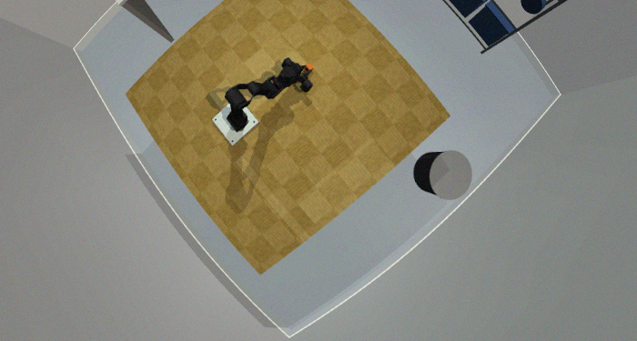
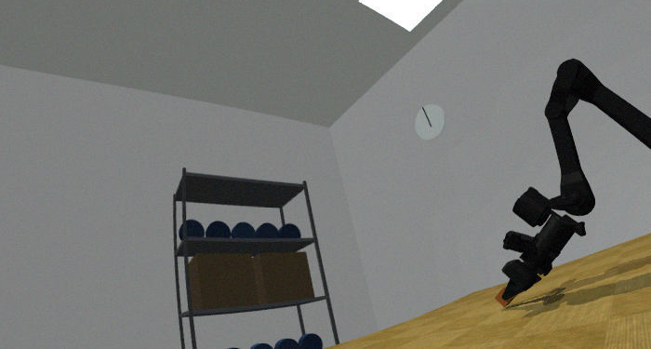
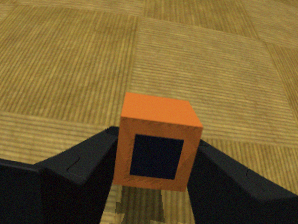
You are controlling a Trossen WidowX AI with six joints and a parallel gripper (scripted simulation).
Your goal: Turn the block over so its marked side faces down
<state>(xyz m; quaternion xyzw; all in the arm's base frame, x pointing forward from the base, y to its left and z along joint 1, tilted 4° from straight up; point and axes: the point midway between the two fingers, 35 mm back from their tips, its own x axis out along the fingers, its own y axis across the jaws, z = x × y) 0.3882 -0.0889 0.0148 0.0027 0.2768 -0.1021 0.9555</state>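
The orange block [image 1: 309,67] [image 2: 500,299] [image 3: 159,108] is between the two black fingers. Its dark square mark [image 3: 157,156] faces back toward the wrist camera. My gripper [image 1: 308,69] [image 2: 506,295] [image 3: 153,141] is shut on the block. In the exterior view the gripper slants down toward the table [image 1: 341,142] [image 2: 581,322] [image 3: 65,60] and the block is tilted with it, its lower corner at or just above the surface. Contact with the table cannot be told. The block's underside and the sides against the fingers are hidden.
The white base plate [image 1: 223,124] of the arm stands on the table. A grey cylinder [image 1: 451,175] stands on the floor beyond the table's edge. A shelf rack [image 2: 246,247] with blue round things and brown boxes stands away from the table.
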